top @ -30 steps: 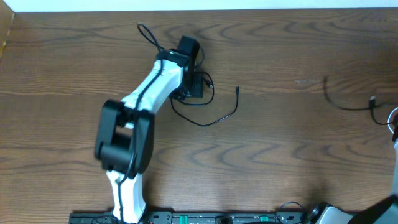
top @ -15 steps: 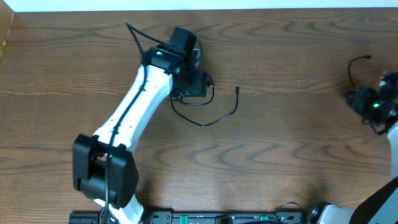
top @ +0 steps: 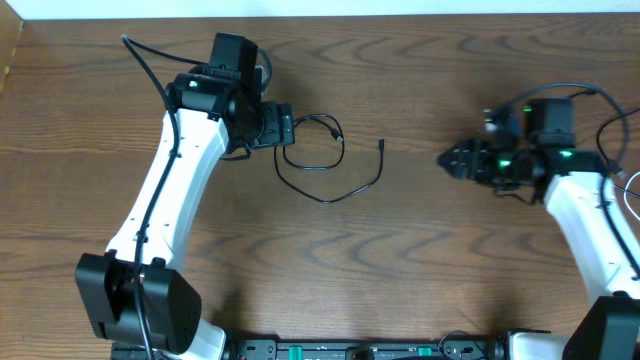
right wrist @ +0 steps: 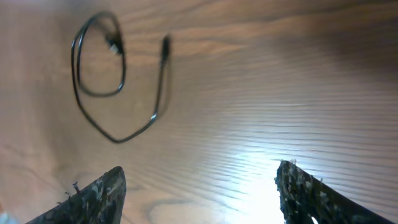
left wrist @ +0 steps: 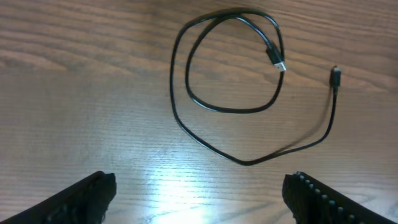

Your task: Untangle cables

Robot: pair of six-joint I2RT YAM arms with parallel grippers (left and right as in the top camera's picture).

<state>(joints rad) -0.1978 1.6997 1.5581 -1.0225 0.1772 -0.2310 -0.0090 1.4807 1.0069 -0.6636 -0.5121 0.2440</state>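
Observation:
A thin black cable (top: 318,172) lies loose on the wooden table, coiled in one loop with a tail curving right to a small plug (top: 382,145). The left wrist view shows the loop (left wrist: 231,107) and both plug ends (left wrist: 278,60), free of my fingers. My left gripper (top: 291,129) stands open just left of the loop and holds nothing. My right gripper (top: 446,160) is open and empty to the right of the plug, pointing left. The same cable (right wrist: 98,93) shows far ahead in the right wrist view. A thin white cable (top: 631,190) peeks in at the right edge.
The table (top: 400,260) is brown wood with a white wall along the back edge. Thick black cords run along both arms, one arching over the right wrist (top: 575,90). The arm bases sit at the front edge.
My left gripper has drawn back left off the black cable and opened wider. My right arm has swung in from the right edge toward the middle, and its jaws have opened.

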